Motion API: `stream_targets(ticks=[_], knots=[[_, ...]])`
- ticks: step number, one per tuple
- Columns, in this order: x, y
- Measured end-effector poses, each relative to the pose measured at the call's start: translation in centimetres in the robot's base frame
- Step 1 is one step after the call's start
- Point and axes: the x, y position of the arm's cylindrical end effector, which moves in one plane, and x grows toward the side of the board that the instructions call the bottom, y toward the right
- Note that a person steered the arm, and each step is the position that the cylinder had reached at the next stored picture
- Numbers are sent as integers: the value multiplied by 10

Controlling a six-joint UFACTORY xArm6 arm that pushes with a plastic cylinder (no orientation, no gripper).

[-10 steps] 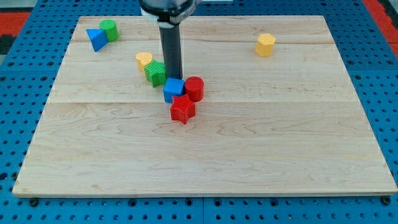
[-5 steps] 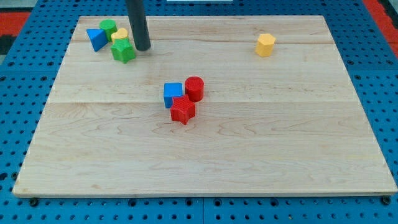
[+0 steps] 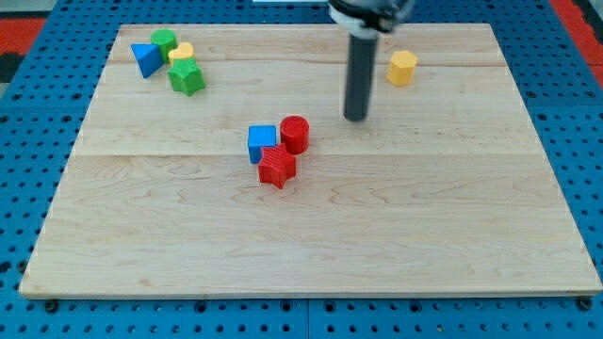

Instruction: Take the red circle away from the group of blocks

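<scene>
Red circle point(image 3: 295, 134) sits mid-board, touching blue cube point(image 3: 262, 143) on its left & red star-ish block point(image 3: 276, 166) below-left. My tip point(image 3: 355, 118) — bare rod, touching no block — up-right of the circle, apart.

Brightly and evenly lit from above, with no dim corners. Soft, short shadows hugging the bases of the blocks, e.g. under the red circle point(image 3: 295, 134) and the yellow block point(image 3: 402, 68) at the view's upper right. Faint sheen on the pale wooden board point(image 3: 424, 217), no harsh glare. Sharp focus across the board, wood grain legible (colours saturated, almost toy-like). Slight motion blur on the dark rod, softest near my tip point(image 3: 355, 118). Mild perspective taper toward the view's top; edges straight, no obvious bending.
</scene>
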Motion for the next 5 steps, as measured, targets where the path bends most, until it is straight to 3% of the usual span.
stream_targets(ticks=[1,2,3,5], knots=[[52,-4],[53,-82],[99,-92],[74,-139]])
